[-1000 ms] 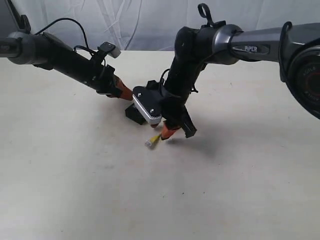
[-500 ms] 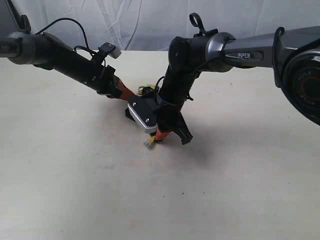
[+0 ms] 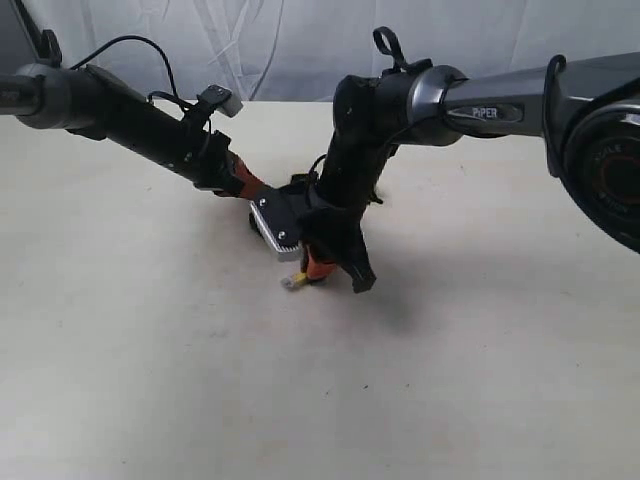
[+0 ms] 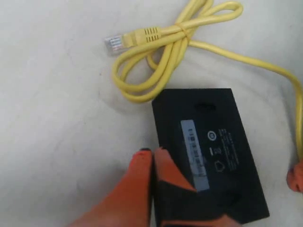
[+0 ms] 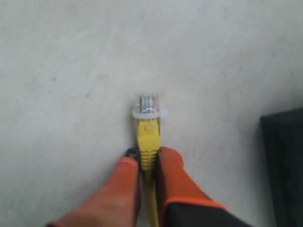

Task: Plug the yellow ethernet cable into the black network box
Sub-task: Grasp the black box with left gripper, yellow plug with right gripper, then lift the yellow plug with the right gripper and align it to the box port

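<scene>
The yellow ethernet cable [image 4: 161, 52] lies in a looped bundle beside the black network box [image 4: 227, 142], and one clear plug [image 4: 116, 43] rests free on the table. My right gripper [image 5: 147, 158] is shut on the yellow boot just behind the cable's other clear plug [image 5: 148, 106], which points away from the fingers, low over the table [image 3: 292, 283]. My left gripper [image 4: 152, 151] is shut. Its orange fingertips [image 4: 165, 163] rest at the box's edge, one of them lying over the corner near the grey label. In the exterior view my right wrist [image 3: 318, 270] hides most of the box [image 3: 256, 220].
The cream tabletop [image 3: 150, 350] stretches around both arms. A white curtain [image 3: 280, 40] hangs behind. An edge of the black box [image 5: 284, 165] shows beside the held plug in the right wrist view. An orange fingertip [image 4: 296, 177] of the right gripper shows near the cable.
My right gripper has closed onto the cable behind the plug and lowered a little toward the table. The left arm has stayed put.
</scene>
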